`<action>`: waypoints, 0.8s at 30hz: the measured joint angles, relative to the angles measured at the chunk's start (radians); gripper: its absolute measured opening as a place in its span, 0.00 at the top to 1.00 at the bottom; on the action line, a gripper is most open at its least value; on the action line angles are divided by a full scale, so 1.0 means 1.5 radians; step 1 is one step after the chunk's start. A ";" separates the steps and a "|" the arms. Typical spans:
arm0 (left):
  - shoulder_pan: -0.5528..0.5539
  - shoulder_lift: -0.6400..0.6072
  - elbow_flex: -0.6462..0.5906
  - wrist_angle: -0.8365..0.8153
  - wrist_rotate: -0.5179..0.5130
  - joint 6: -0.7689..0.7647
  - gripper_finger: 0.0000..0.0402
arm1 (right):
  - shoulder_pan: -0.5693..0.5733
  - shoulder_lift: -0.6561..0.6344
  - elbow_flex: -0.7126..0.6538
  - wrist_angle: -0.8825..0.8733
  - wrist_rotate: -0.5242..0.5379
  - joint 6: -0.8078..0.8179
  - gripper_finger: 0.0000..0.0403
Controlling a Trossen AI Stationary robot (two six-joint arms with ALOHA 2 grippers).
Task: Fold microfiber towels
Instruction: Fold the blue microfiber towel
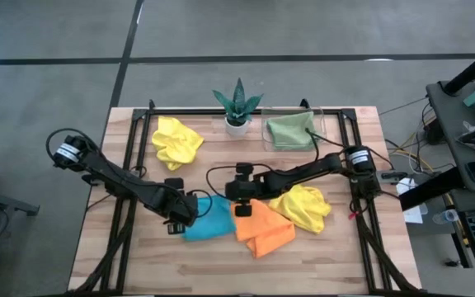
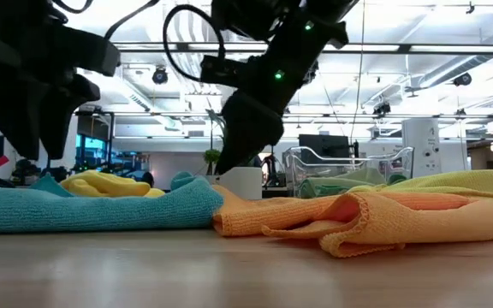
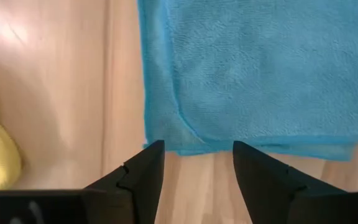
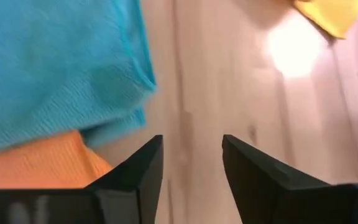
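Observation:
A sky-blue towel (image 1: 211,221) lies folded on the table's middle front, its right edge beside an orange towel (image 1: 264,228). One yellow towel (image 1: 303,206) lies crumpled right of the orange one, another yellow towel (image 1: 176,140) at the far left. A sage green towel (image 1: 289,130) lies in the clear tray. My left gripper (image 3: 197,163) is open just off the blue towel's (image 3: 253,68) left edge. My right gripper (image 4: 191,158) is open over bare wood at the blue towel's far right corner (image 4: 61,68), by the orange towel (image 4: 42,165).
A spiky green potted plant (image 1: 237,106) stands at the far middle. The clear plastic tray (image 1: 320,115) stands right of it. A black frame rims the table. Bare wood shows along the near edge.

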 joint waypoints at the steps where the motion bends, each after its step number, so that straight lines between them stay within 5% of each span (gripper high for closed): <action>1: -0.002 -0.004 -0.005 0.003 0.001 0.000 0.56 | 0.000 -0.005 -0.004 -0.004 0.006 -0.003 0.62; 8: -0.003 -0.031 -0.066 0.109 0.002 -0.024 0.56 | 0.002 -0.058 -0.086 0.025 0.010 0.010 0.63; 18: 0.003 -0.030 -0.132 0.211 0.001 -0.110 0.57 | 0.005 -0.089 -0.192 0.214 0.009 0.028 0.63; 24: 0.003 -0.030 -0.133 0.239 0.002 -0.111 0.70 | 0.005 -0.089 -0.204 0.238 0.009 0.028 0.64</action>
